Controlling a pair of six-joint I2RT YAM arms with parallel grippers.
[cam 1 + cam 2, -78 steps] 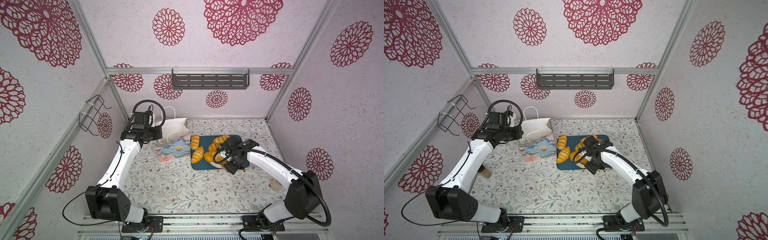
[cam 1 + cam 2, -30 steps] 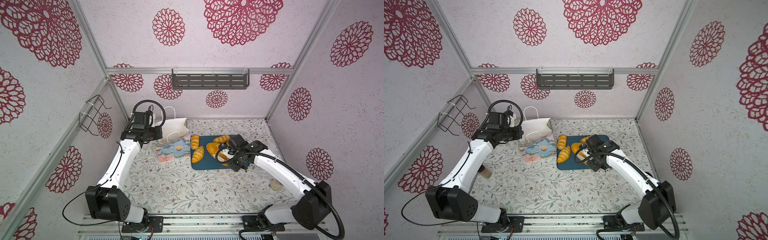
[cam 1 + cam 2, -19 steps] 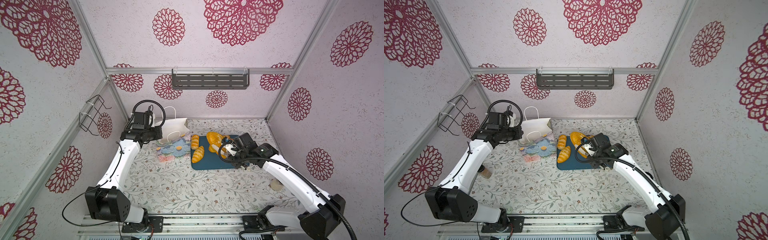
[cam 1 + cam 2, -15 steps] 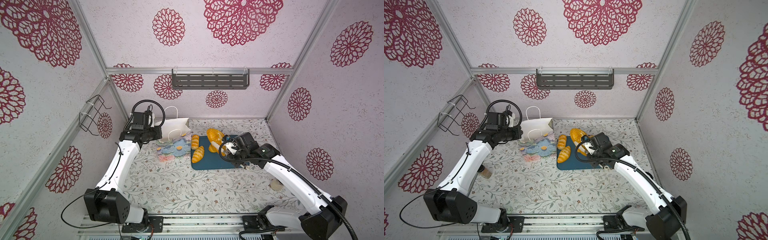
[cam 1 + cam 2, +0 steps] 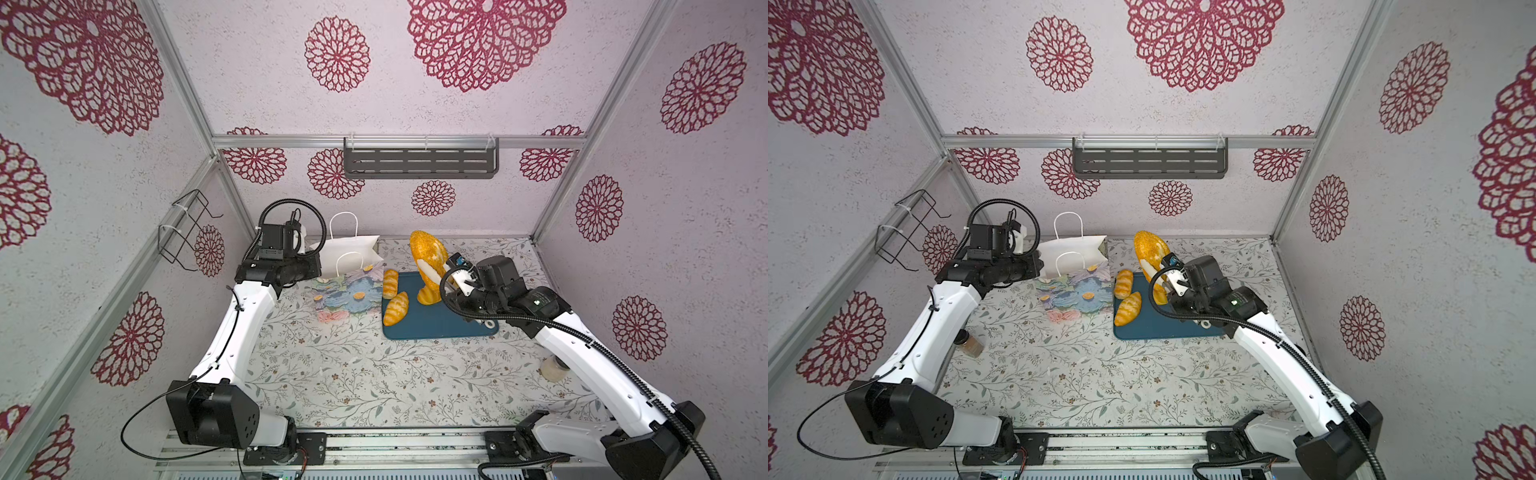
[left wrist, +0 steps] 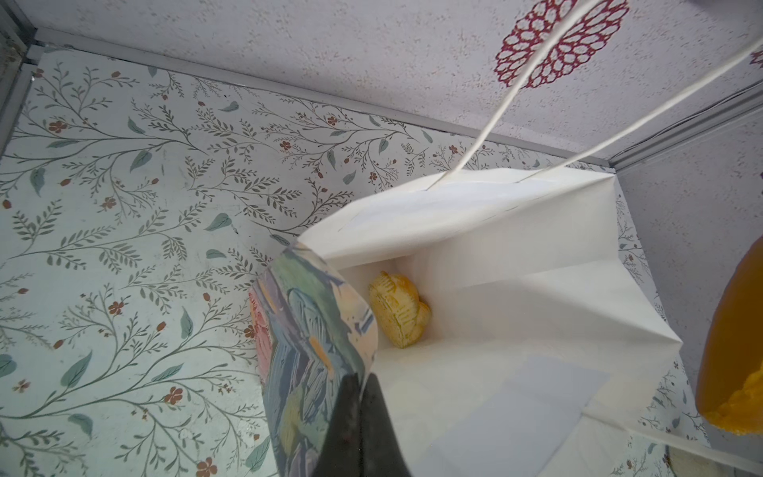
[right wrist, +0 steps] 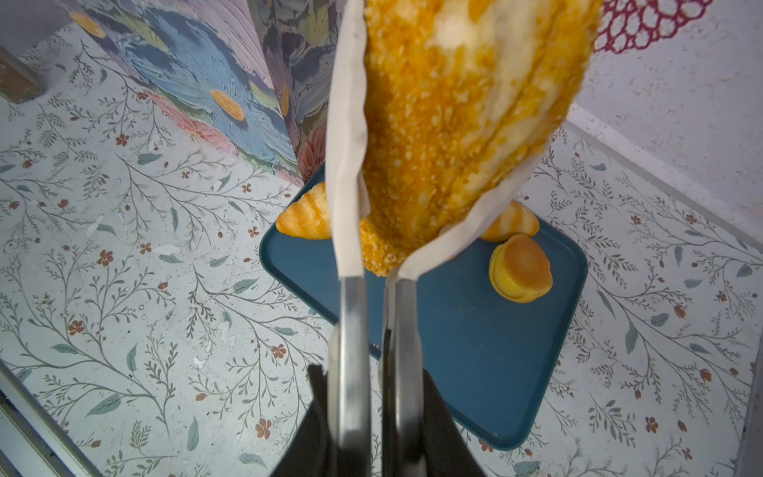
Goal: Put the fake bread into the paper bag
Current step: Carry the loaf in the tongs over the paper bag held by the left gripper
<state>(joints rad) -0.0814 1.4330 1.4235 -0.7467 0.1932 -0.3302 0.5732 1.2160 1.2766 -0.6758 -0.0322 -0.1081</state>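
Right wrist view: the right pincer [image 7: 371, 417] is clenched on the steel arms of the tongs [image 7: 349, 173]. Their cream blades squeeze the large loaf [image 7: 462, 115], which has just come up off the tray [image 7: 495, 371] and now hangs clear above it. In a top view the loaf sits at roughly 3 o'clock from the paper bag [image 5: 351, 253], near its mouth but not over it. The left pincer [image 6: 360, 392] stays clenched on the bag's rim, holding it open. One small bread [image 6: 398, 309] already lies inside. At least three striped rolls [image 5: 395, 308] and a round bun [image 7: 520, 268] wait on the tray. The likely next move is to carry the loaf toward 9 o'clock.
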